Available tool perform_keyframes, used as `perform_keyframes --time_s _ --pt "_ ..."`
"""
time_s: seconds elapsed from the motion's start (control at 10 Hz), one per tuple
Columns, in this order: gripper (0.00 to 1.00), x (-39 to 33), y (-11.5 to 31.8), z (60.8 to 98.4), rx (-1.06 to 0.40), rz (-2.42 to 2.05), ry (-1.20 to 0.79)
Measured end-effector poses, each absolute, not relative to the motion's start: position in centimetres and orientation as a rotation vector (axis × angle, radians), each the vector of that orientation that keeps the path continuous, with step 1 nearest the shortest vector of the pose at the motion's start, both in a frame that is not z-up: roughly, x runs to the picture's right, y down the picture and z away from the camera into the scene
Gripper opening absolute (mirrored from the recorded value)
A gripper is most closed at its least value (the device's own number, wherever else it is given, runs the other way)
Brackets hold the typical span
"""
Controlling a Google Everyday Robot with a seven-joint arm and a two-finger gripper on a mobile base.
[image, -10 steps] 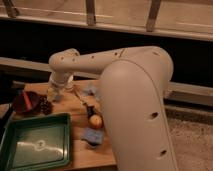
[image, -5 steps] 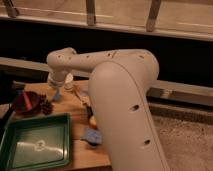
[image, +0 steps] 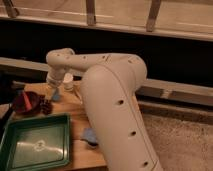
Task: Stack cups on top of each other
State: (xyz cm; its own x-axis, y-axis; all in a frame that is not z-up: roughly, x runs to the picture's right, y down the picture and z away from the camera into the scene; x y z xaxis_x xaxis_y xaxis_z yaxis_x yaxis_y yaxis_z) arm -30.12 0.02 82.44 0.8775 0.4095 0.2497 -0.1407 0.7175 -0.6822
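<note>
Since a second ago my thick upper link has swung to the view's left, and my bent elbow still sits at about the same height in the view, with the wrist dropping straight down from it. My pincer [image: 52,86] hangs low over the far left part of the wooden surface [image: 77,152]. How far it is open I cannot tell, nor whether it has hold of anything.

Right under the pincer's tip is the blue-grey cup [image: 55,94]. It is so close to the tip that I cannot tell whether they touch. Just beside my wrist, toward the view's right, the white cup [image: 68,81] stands upright on the surface, apart from the blue-grey one and not stacked with it.

Nearer the camera and to the view's left sits the reddish-brown bowl [image: 26,102], with a small dark lump [image: 46,106] just beside it, between the bowl and the blue-grey cup. In front of those lies the green tray [image: 10,150], flat on the surface at the near left. A flat blue sponge [image: 90,135] lies to the tray's right, partly hidden by my big link.
</note>
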Motion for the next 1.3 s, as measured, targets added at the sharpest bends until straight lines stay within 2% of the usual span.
perform_keyframes --time_s 0.9,1.3 --pt "0.64 -32.0 0.7 83.3 -0.747 0.287 -0.44" --pt "0.64 -34.7 1.8 85.3 -0.794 0.248 -0.459"
